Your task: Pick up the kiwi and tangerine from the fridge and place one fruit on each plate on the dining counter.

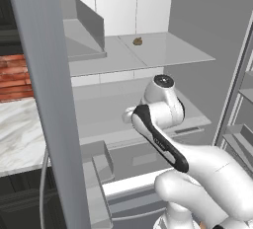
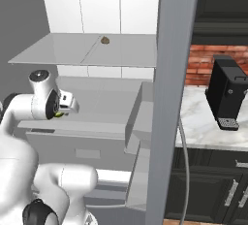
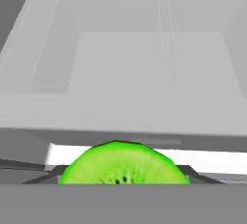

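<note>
The kiwi (image 3: 124, 164) fills the lower middle of the hand view: a bright green cut face with a ring of small dark seeds near its centre and a thin brown rim along its top edge. It sits between the two dark fingertips (image 3: 195, 174), which show as slim wedges just beside it on either flank, so we read the hand (image 3: 124, 178) as clenched on the kiwi. In the right base view a small patch of the same green (image 2: 59, 114) shows at the front of the hand (image 2: 68, 104), which points toward the inside of the fridge (image 2: 121, 6).

Beyond the fruit, in the hand view, we see the pale interior of the fridge: a flat shelf floor running back to a rear wall, with a bright white strip just behind the kiwi.

In the left base view the white arm (image 1: 163, 109) rises from the lower right and bends toward the fridge shelves. On the upper glass shelf (image 1: 163, 48) lies a small dull-brown lump (image 1: 138, 41), well apart from the hand.

To the side of the fridge stands a marble tabletop (image 2: 203, 117) bearing a black coffee machine (image 2: 227, 93), with a red brick wall (image 2: 201, 61) behind it.
</note>
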Robot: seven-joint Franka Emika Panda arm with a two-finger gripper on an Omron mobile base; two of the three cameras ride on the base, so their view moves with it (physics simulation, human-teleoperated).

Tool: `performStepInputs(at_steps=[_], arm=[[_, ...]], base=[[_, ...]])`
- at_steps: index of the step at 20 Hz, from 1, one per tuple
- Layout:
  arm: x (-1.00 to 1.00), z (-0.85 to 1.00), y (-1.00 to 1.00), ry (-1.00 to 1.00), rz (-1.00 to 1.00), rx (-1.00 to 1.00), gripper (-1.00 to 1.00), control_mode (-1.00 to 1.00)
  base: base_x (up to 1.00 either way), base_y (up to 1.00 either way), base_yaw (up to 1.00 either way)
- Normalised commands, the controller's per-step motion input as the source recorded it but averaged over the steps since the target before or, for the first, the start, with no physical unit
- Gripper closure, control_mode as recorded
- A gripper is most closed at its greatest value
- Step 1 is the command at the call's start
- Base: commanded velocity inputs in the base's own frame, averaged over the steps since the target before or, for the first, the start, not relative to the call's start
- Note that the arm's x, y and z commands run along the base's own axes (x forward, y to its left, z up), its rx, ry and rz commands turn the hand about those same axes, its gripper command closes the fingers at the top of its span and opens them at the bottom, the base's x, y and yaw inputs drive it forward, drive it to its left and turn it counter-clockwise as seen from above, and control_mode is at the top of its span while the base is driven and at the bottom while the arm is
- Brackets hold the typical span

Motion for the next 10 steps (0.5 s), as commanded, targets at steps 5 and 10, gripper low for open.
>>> performStepInputs(at_steps=[5, 10], arm=[[-1.00, 1.00, -0.12, 0.16, 0.00, 0.00, 1.00, -1.00], [-0.81, 0.74, -0.49, 0.14, -0.02, 0.00, 1.00, -1.00]], base=[[0.00, 0.00, 0.00], [0.00, 0.00, 0.00]])
